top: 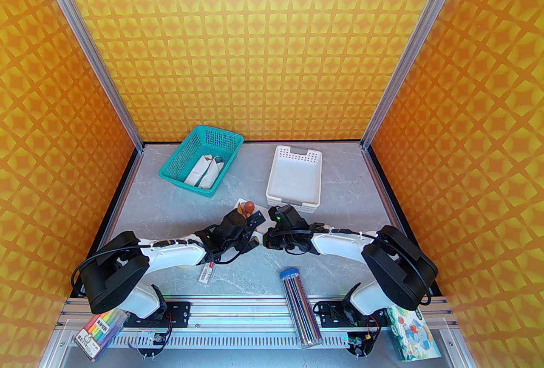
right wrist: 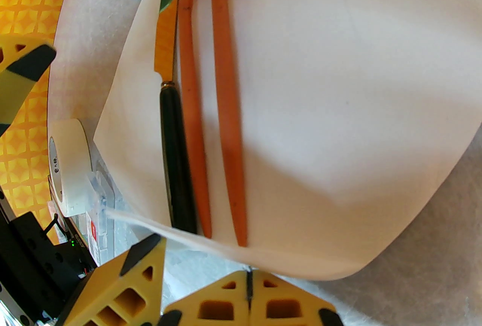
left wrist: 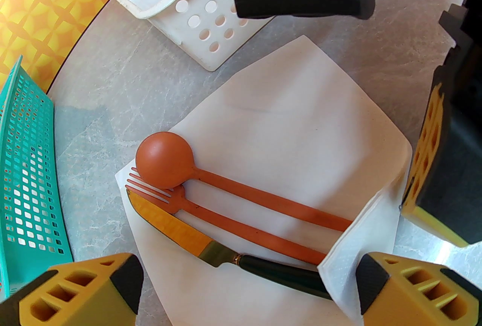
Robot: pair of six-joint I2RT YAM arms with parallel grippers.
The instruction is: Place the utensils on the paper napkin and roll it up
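Utensils (top: 249, 205) lie on the paper napkin (top: 239, 203) near the middle of the bench (top: 170, 213), in the top view. Toward the far edge, the teal basket (top: 178, 158) holds white rolled bundles (top: 203, 173); the white slotted tray (top: 293, 181) beside it looks empty. From the left wrist, the spoon (left wrist: 165, 160), fork (left wrist: 226, 219) and knife (left wrist: 169, 221) lie side by side, a napkin flap raised over their handle ends; your left gripper (left wrist: 248, 271) gapes wide with nothing in it. From the right wrist, your right gripper (right wrist: 248, 292) is pinched closed on that flap's edge. Placing looks done, rolling barely begun. Next, I judge, you carry the flap over the handles without dragging them.
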